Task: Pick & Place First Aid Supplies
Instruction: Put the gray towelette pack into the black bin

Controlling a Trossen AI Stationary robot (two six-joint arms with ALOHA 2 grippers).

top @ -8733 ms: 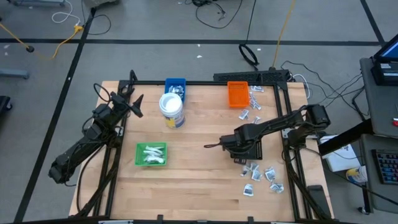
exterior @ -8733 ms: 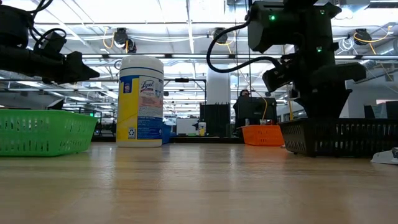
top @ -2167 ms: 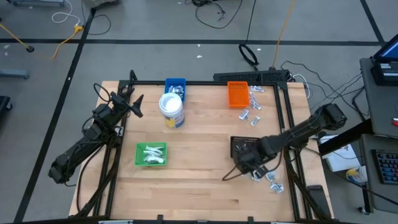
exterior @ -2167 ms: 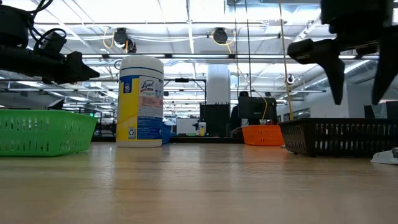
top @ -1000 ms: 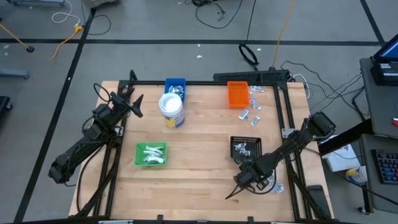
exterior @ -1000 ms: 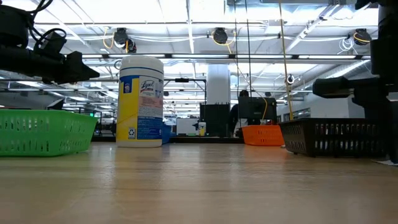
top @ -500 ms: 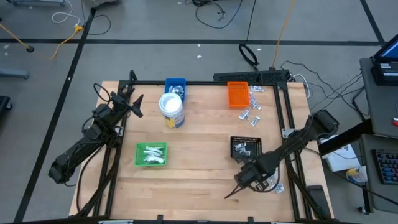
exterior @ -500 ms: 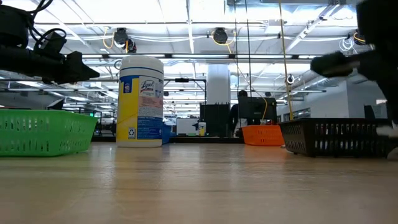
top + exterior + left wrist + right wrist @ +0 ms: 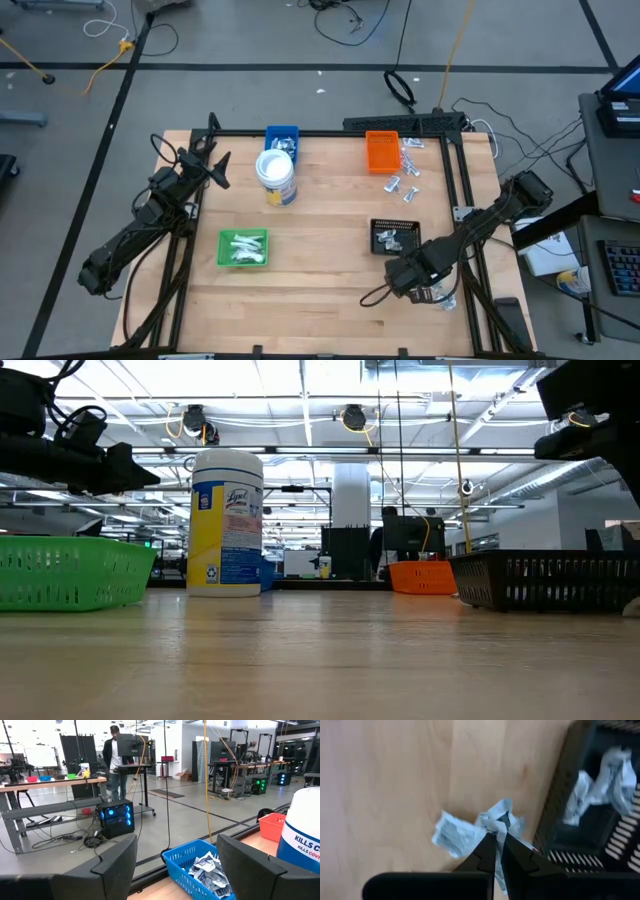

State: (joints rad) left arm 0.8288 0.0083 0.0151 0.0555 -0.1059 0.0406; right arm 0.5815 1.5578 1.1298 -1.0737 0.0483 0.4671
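First aid supplies, small crinkled white-grey packets: one (image 9: pixel 496 821) pinched in right gripper (image 9: pixel 496 836), beside black mesh tray (image 9: pixel 560 795); some already trayed (image 9: pixel 391 240); others loose beyond (image 9: pixel 404 180). Left gripper (image 9: pixel 175 865) spread, idle.

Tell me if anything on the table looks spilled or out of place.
Yes: small silvery-grey packets lie loose on the wooden table beside the orange tray, not in any tray; more lie near the right gripper.
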